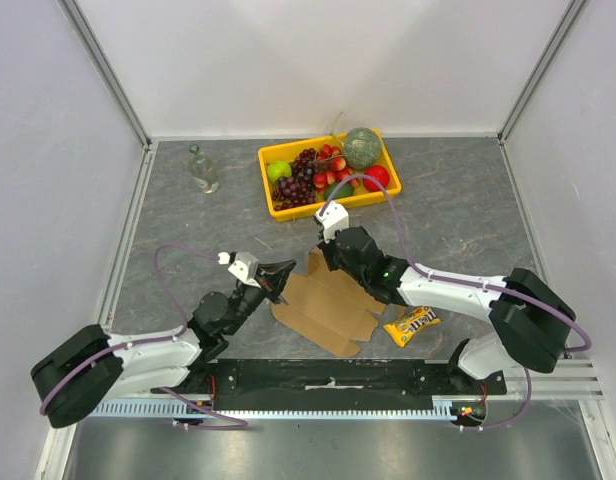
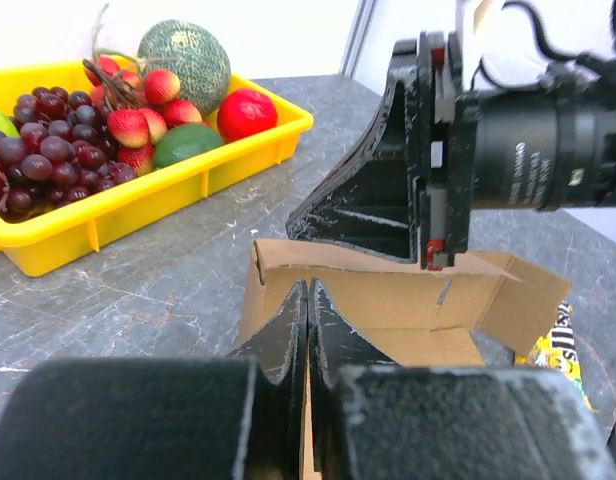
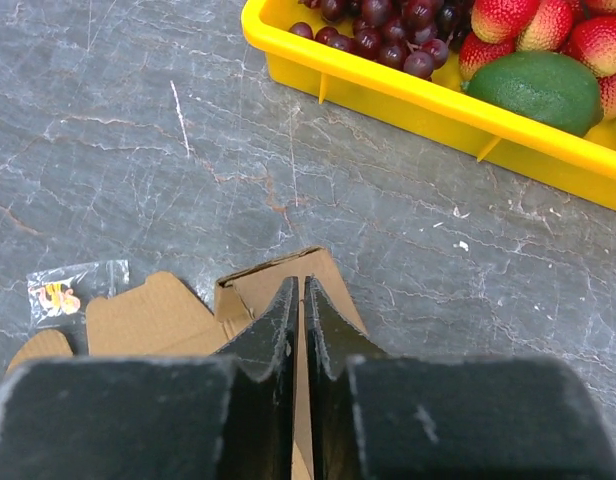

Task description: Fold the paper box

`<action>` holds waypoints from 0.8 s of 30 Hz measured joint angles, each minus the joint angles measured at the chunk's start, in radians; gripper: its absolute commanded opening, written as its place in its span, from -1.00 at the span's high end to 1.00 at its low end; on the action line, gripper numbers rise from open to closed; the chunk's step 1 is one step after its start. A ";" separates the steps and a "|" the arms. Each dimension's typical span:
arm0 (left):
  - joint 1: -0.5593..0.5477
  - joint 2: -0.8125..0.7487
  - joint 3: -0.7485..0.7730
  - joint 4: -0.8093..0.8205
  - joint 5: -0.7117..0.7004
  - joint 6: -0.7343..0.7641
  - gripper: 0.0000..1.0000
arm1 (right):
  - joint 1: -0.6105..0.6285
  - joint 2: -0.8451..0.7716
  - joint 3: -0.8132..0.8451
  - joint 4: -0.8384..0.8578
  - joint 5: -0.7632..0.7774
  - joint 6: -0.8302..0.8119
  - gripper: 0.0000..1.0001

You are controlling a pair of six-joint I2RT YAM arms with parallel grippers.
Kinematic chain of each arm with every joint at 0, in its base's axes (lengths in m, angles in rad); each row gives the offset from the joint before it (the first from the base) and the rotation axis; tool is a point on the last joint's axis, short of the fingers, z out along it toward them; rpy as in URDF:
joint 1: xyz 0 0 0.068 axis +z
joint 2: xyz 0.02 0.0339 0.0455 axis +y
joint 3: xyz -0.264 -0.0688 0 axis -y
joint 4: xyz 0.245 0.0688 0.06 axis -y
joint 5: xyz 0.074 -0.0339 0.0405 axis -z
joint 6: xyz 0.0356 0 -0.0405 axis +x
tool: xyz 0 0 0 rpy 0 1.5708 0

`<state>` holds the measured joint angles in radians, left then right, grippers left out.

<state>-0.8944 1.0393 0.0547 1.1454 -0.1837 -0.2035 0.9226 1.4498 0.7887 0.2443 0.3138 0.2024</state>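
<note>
Right now I have the paper box lying mostly flat near the middle of the counter, one flap raised at its 12 o'clock edge. My left arm lies low, stretching from its base at 7 o'clock toward 1 o'clock. The left gripper hovers above the box's 9 o'clock edge, fingers pressed together on nothing. My right arm reaches from 5 o'clock toward 10 o'clock, wrist bent downward. The right gripper sits at the raised flap, fingers nearly touching, with nothing between them. A yellow fruit tray stands at 12 o'clock. A glass bottle is at 10 o'clock. A candy packet lies just beside the box at 4 o'clock.
</note>
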 measured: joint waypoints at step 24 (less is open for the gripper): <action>0.000 -0.151 0.000 -0.157 -0.098 -0.008 0.96 | -0.012 0.111 -0.001 0.118 -0.134 0.053 0.87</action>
<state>-0.8944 0.8886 0.0547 0.9882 -0.2817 -0.2119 0.9104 1.5604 0.7879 0.3626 0.1802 0.2558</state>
